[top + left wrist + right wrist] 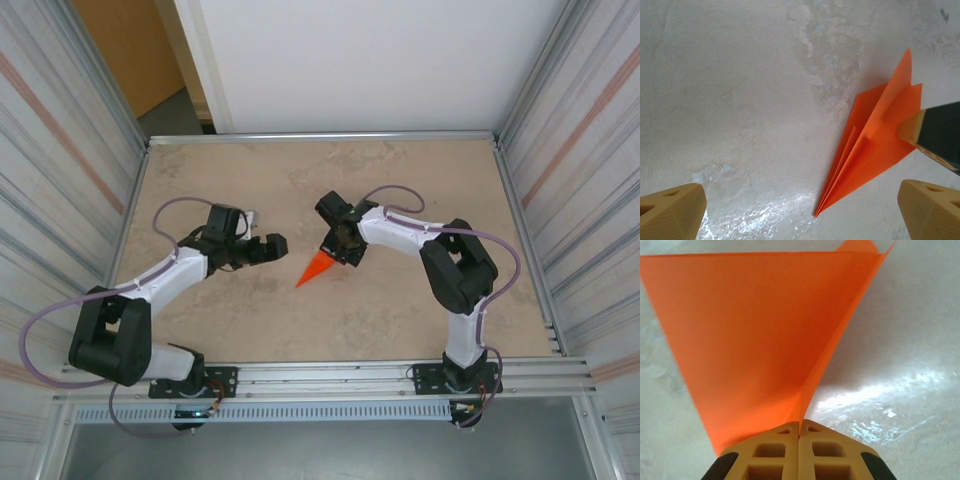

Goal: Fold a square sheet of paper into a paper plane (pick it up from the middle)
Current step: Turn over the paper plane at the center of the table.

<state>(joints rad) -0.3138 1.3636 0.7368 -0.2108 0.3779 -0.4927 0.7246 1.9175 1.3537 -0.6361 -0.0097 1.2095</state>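
Right wrist view: nearest the lens, the right gripper (799, 426) had its two tan fingers pressed together, with the edge of the paper plane (755, 330) pinched between them. A broad orange panel rose from the pinch and narrowed toward it. Pale, glossy tabletop (910, 340) lay to either side.

Left wrist view: the left gripper (800, 212) was spread wide, its tan fingertips in the lower corners with nothing between them. Beyond them the plane lay on the tabletop as a narrow dart, with the nose toward the lens and layered creases fanning out to the wide tail. One finger of the right gripper was clamped on the tail at the right edge. One flap stood up rather than lying flat.

Top view: the plane (316, 268) sat near the middle of the tabletop between the two arms, with its nose pointing toward the near left. The right gripper was on its far end, and the left gripper was just beside it, not touching.

Judgement: the folding looks nearly done, and the step in hand is holding the tail, probably to set the centre crease. The next move calls for a steady pinch while the free left gripper flattens the raised flap without dragging the paper.
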